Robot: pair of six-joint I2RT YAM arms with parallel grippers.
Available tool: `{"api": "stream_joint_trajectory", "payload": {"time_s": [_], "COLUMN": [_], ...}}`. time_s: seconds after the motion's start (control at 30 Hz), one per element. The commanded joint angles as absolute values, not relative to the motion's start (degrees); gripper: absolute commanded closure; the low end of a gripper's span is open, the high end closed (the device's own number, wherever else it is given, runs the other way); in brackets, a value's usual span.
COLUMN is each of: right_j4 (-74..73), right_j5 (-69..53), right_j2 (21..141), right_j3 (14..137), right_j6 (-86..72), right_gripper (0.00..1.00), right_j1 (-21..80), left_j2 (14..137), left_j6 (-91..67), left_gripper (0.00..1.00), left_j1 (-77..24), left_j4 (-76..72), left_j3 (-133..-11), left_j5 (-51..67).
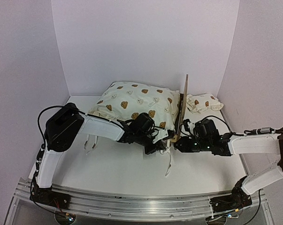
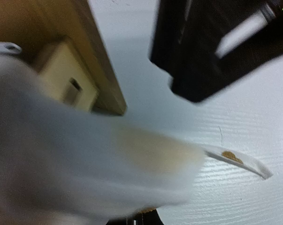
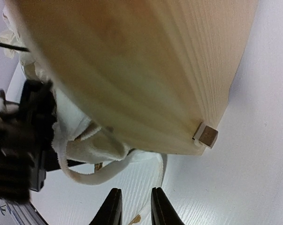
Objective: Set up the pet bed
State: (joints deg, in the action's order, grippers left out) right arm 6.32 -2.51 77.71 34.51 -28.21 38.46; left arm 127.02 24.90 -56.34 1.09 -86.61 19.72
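- The right jaws: two smooth black fingers (image 3: 114, 208) stand a narrow slit apart. A flat cream fabric tie (image 3: 92, 178) trails toward the gap, but I cannot tell whether it is pinched.
- The left jaws are clenched and buried in a blur of soft white cloth in their own view. I cannot tell whether any fabric is caught between them.
- At 12 o'clock from the right jaws stands the pet bed's plywood panel (image 3: 132, 70). It is pale and smooth with a fine straight grain, and a small square wooden block (image 3: 208, 135) sits at its lower corner.
- In the top view the panel stands on edge on the table (image 1: 108, 173), which is white with a wood-grain texture.
- At 11 o'clock from the jaws, the puffy cream cushion (image 1: 132, 101), printed with brown bears, leans against the panel.
- At 1 o'clock, beyond the panel, lies a small matching pillow (image 1: 204, 102) with a crumpled ruffle.
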Motion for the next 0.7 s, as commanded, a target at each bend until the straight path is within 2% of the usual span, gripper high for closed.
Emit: {"api": "stream_joint_trajectory", "payload": {"time_s": [0.0, 0.3, 0.67], "right_j4": [10.6, 16.0, 20.52], "right_j5": [0.4, 9.35, 4.77], "right_j2": [75.33, 74.12, 79.71], "right_j3": [32.52, 29.22, 33.36], "right_j6": [-29.58, -29.55, -26.74], "right_gripper": [0.77, 0.76, 0.77], "right_j1": [39.76, 42.04, 42.01], "left_j2": [127.23, 129.75, 129.36], "left_j6": [21.3, 22.86, 32.13], "left_gripper": [1.0, 1.0, 1.0], "left_j1": [-53.98, -54.52, -57.16], "left_j4": [3.83, 3.71, 0.42], "left_j3": [-90.91, -94.47, -93.38], "left_j5": [20.85, 20.67, 18.71]}}
